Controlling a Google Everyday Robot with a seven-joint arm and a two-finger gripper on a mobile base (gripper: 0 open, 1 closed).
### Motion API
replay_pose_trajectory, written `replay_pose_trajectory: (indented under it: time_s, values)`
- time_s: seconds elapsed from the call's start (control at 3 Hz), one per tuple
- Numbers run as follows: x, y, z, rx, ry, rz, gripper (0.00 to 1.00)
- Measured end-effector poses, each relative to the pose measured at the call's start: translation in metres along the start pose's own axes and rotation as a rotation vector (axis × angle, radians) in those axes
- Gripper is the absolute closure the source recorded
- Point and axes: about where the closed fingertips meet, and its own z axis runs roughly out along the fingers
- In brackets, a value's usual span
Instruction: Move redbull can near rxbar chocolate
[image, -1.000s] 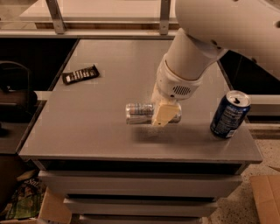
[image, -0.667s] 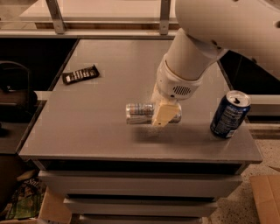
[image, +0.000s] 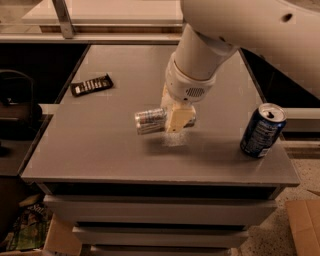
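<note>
The redbull can is a slim silver can, held on its side near the middle of the grey table. My gripper hangs from the white arm and is shut on the can's right end; a cream finger covers that end. The can appears slightly above the tabletop, with a faint shadow below it. The rxbar chocolate is a flat dark bar with white lettering, lying at the table's far left, well apart from the can and up-left of it.
A wider dark-blue soda can stands upright near the table's right front edge. A dark chair stands left of the table. A cardboard box sits on the floor at the lower right.
The gripper with the redbull can has shifted slightly left and up, towards the rxbar. The bar and the blue soda can have not moved.
</note>
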Motion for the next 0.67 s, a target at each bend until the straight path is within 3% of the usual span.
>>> replay_pose_trajectory:
  time_s: [0.67]
  values:
    - [-0.029,-0.068,0.005,0.053,0.001,-0.248,1.0]
